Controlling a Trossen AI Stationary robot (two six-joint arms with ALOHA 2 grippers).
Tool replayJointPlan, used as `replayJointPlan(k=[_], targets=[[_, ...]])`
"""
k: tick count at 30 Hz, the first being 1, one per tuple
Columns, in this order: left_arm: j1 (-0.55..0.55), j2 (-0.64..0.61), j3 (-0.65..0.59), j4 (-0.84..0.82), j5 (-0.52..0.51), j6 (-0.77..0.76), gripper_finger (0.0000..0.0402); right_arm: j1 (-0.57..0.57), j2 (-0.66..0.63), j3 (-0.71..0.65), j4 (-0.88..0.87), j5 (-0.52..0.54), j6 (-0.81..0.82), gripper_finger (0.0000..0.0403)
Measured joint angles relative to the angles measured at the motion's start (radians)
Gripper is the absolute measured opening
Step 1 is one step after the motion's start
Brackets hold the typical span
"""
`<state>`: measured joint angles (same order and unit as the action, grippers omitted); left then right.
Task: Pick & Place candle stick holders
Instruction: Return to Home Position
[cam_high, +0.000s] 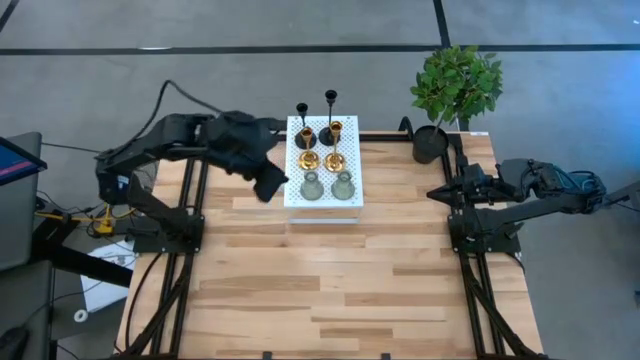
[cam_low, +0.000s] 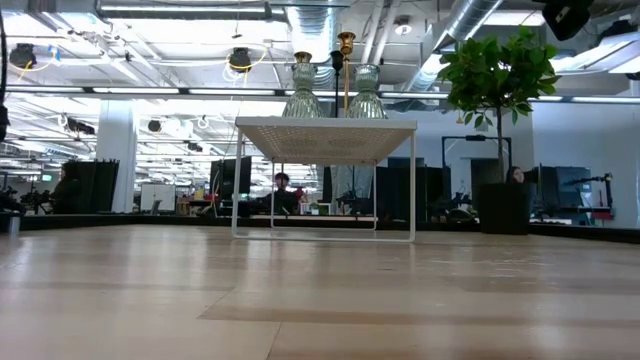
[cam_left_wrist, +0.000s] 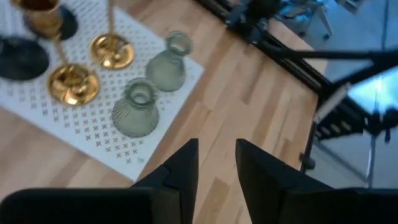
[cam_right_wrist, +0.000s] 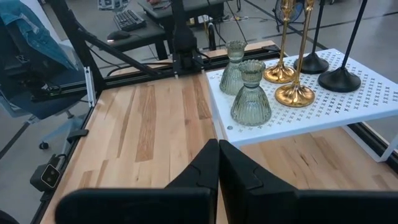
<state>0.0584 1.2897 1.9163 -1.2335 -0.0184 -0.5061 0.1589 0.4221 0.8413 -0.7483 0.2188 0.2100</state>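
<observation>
Six candle stick holders stand by their bases on a white perforated stand (cam_high: 322, 203). Two are black with thin stems (cam_high: 303, 135) (cam_high: 329, 128), two are gold (cam_high: 307, 160) (cam_high: 335, 158), and two are squat grey-green (cam_high: 311, 186) (cam_high: 343, 185). My left gripper (cam_high: 271, 188) hovers beside the stand's left near corner, open and empty; its wrist view shows its fingers (cam_left_wrist: 216, 163) apart, with the grey-green holders (cam_left_wrist: 135, 111) (cam_left_wrist: 168, 62) ahead. My right gripper (cam_high: 437, 190) waits at the table's right, shut and empty (cam_right_wrist: 219, 158), facing the stand (cam_right_wrist: 292, 121).
A black plant pot (cam_high: 430, 143) with a green plant (cam_high: 458, 85) stands at the table's far right corner. The stand is raised on thin legs (cam_low: 325, 130). Bare wooden tabletop (cam_high: 330, 290) stretches from the stand to the near edge. Arm frames run along both sides.
</observation>
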Motion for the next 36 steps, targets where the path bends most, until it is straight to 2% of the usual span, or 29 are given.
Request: replayJointPlan(k=[5,15,36], targets=[[-0.095,-0.045,0.0,0.0,-0.019,0.153,0.0096,0.0,0.0,0.0,0.0,0.0,0.0,0.0],[-0.253,-0.071,0.001,0.0,-0.095,0.22,0.0089,0.0,0.0,0.0,0.001,0.022,0.0,0.0],[-0.269,-0.072,0.001,0.016,-0.094,0.214,0.0089,0.0,0.0,0.0,0.001,0.047,0.0,0.0]])
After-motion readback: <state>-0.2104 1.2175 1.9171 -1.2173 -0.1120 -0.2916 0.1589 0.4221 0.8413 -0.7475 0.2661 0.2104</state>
